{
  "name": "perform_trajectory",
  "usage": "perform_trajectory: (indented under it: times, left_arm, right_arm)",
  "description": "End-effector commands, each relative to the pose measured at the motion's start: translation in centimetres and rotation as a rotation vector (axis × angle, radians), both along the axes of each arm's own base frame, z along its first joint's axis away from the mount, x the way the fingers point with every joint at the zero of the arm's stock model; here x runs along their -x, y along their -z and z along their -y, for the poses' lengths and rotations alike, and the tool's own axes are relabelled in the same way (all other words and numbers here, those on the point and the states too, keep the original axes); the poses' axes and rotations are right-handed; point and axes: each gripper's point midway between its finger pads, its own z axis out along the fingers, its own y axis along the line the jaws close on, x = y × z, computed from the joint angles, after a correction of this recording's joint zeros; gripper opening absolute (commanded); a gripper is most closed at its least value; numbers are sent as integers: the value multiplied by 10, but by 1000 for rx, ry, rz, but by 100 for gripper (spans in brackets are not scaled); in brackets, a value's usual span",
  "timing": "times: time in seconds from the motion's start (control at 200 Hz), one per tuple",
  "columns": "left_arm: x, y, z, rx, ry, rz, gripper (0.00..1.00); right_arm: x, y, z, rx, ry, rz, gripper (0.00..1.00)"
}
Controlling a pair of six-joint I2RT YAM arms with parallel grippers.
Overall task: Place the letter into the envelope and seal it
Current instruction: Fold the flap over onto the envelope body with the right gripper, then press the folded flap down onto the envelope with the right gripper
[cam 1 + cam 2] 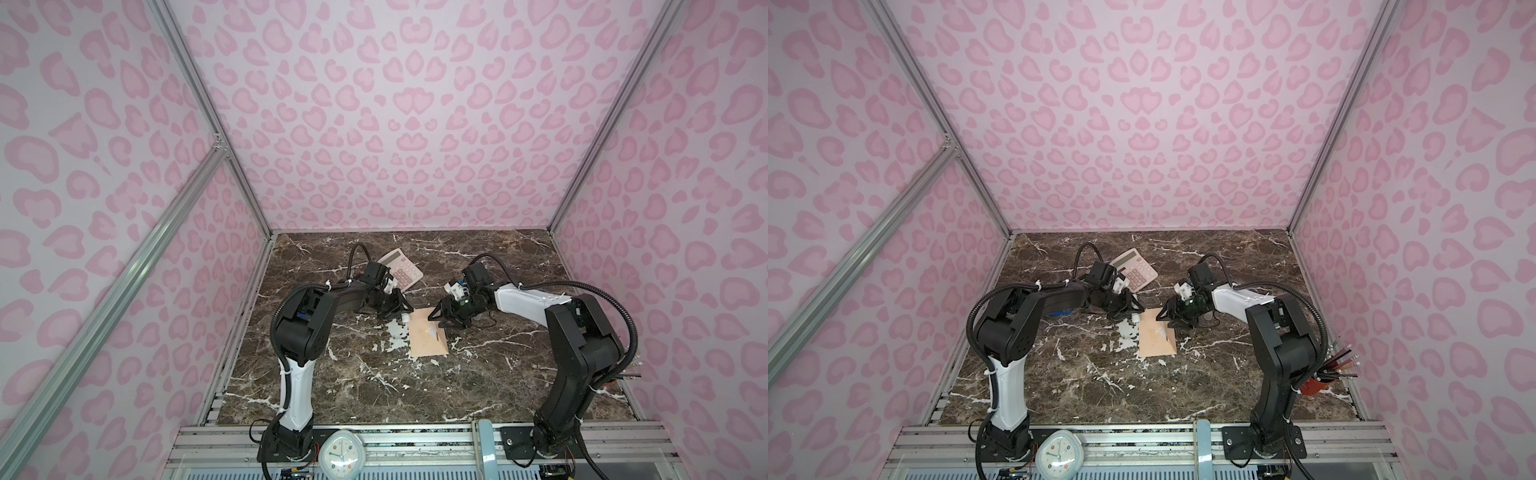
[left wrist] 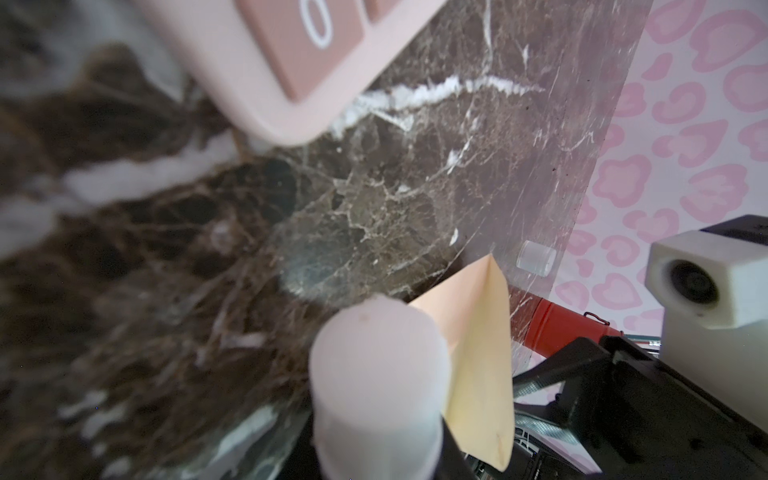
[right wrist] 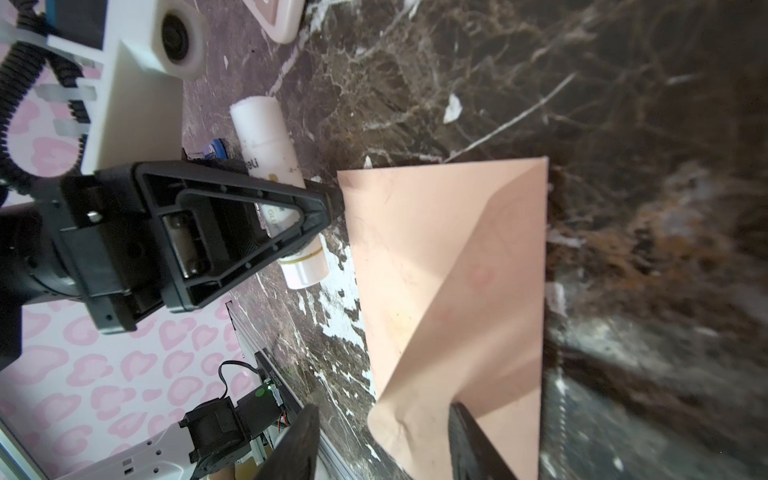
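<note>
The peach envelope [image 1: 426, 336] [image 1: 1154, 340] lies flat on the marble table. Its pointed flap [image 3: 498, 299] is folded over the body and partly raised, showing its cream inner side [image 2: 482, 374]. My right gripper [image 1: 437, 322] [image 3: 384, 446] is open over the envelope's far right corner, with the flap's tip between its spread fingers. My left gripper [image 1: 402, 314] is shut on a white glue stick [image 2: 374, 374] [image 3: 266, 137] at the envelope's far left corner. The letter is out of view.
A pink-keyed calculator [image 1: 401, 268] [image 2: 291, 62] lies behind the left gripper. A small clear cap [image 2: 536, 257] rests on the table. A red cup of pencils [image 1: 1320, 382] stands at the right edge. A clock [image 1: 343, 455] sits on the front rail.
</note>
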Motion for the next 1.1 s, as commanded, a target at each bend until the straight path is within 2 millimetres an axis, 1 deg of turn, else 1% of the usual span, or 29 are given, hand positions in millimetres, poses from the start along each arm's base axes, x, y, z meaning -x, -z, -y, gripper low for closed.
perform_trajectory:
  times: [0.0,0.11,0.26,0.355,0.505,0.705,1.1]
  left_arm:
    - [10,12,-11,-70,-12,-44,4]
    - [11,13,-12,-71,-12,-48,4]
    - [11,14,-12,-72,-11,-49,4]
    - [11,13,-12,-71,-12,-49,4]
    - [10,13,-12,-69,-11,-48,4]
    - [9,12,-11,-65,-8,-46,4]
    - [8,10,-11,-59,-9,-43,4]
  right_arm:
    - [-4,2,-4,-29,22,-5,49]
    - [-4,8,-3,-28,32,-13,41]
    - [-3,16,0,-15,45,-28,25]
    - [-1,22,4,14,41,-38,20]
    - [4,30,9,101,-1,-47,18]
    - [8,36,11,202,-48,-56,16]
    - [18,39,3,332,-149,-65,16]
